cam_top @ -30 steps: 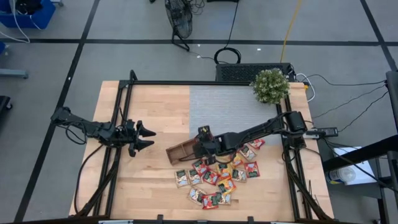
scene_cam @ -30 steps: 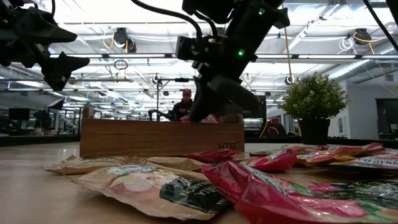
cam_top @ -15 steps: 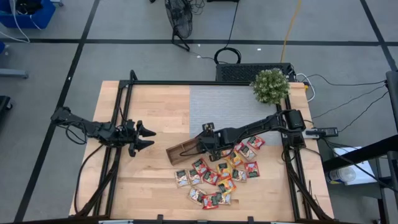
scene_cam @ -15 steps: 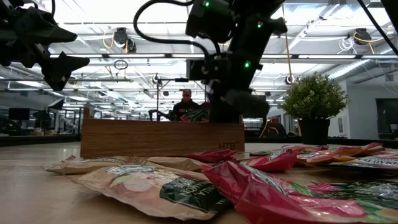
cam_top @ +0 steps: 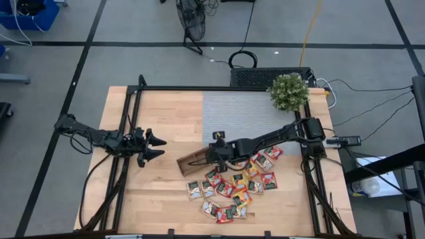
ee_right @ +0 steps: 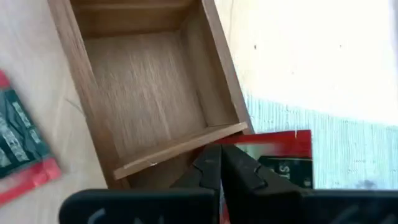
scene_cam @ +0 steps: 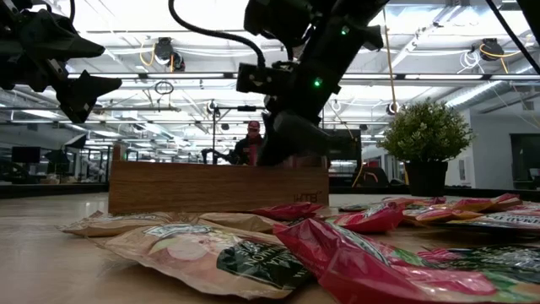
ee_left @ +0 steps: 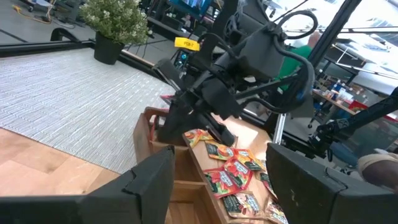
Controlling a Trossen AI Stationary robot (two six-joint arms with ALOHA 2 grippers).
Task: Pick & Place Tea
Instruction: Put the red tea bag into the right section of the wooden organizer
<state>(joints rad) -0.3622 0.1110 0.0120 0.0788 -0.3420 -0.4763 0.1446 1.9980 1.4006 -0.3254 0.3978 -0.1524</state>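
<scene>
I've swung my right gripper [cam_top: 214,154] back over the wooden tray [cam_top: 194,162] — its fingers clamped on a red sachet [ee_right: 283,158], hanging just past a compartment wall; release looks close; left gripper [cam_top: 154,146] waits wide open, holding nothing; remaining sachets [cam_top: 232,189] lie beside the tray.

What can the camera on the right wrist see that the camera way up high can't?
Only the right wrist view shows the right gripper with jaws shut on a red tea sachet, over the wooden tray and its bare compartment. Only the high view shows the left gripper, open and waiting off to the left, the plant, and the pile of sachets. Both show the tray and the right gripper at it.
</scene>
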